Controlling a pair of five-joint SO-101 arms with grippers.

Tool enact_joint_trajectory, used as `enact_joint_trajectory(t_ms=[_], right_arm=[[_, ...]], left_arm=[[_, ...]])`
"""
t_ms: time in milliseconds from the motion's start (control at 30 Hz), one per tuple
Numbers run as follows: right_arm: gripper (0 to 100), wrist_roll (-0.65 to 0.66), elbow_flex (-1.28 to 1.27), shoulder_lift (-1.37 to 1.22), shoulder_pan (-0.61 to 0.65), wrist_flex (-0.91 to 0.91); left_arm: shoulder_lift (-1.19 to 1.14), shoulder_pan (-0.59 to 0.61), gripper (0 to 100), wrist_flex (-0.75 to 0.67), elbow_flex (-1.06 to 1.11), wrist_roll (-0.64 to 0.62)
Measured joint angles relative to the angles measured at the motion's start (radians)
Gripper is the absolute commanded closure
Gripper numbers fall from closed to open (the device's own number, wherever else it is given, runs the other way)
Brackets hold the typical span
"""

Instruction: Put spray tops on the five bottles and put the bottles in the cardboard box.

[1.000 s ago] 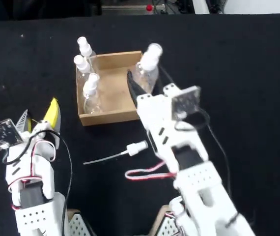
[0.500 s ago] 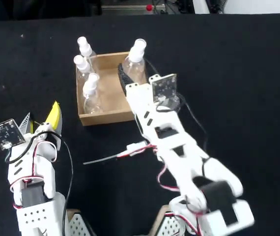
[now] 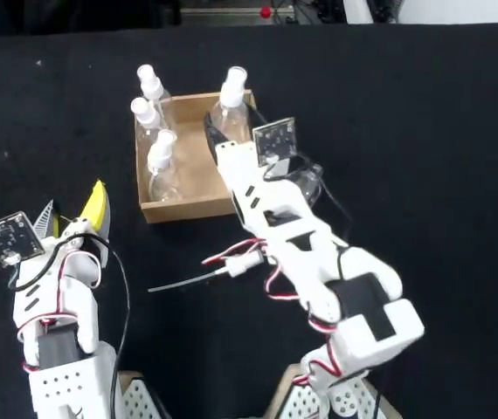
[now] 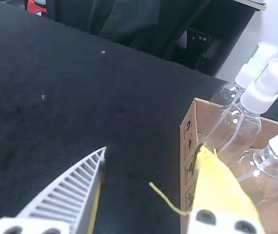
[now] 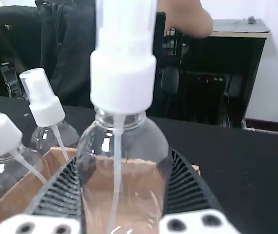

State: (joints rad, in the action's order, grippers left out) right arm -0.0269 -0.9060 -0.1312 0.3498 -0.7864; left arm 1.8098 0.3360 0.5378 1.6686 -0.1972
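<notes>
While three capped bottles [image 3: 163,166] stand in the box [image 3: 188,208], you hold a fourth bottle [image 3: 231,113] upright at its far corner, not yet released. One spray top [image 3: 242,261] lies loose on the table [image 3: 424,131], so by my reckoning a fifth bottle remains. Your right gripper [image 5: 123,168] is clamped on the fourth bottle's body. Your left gripper [image 4: 151,151] gapes wide and empty beside the box.

Black table [image 3: 424,131] w/ cardboard box [image 3: 192,208] toward far side. Loose spray top [image 3: 242,262], thin tube attached, lies flat just in front of box. Clear bottle [image 3: 308,182] lies beside box, partly hidden.
</notes>
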Motion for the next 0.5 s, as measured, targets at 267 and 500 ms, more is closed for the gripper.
enact_joint_trajectory(t_ms=[267, 500], right_arm=[[98.8, 0.0, 0.028, -0.077, 0.0, 0.0], [98.8, -0.02, 0.061, -0.163, 0.0, 0.0]], left_arm=[[0.0, 0.0, 73, 0.0, 0.0, 0.0], [0.0, 0.0, 73, 0.0, 0.0, 0.0]])
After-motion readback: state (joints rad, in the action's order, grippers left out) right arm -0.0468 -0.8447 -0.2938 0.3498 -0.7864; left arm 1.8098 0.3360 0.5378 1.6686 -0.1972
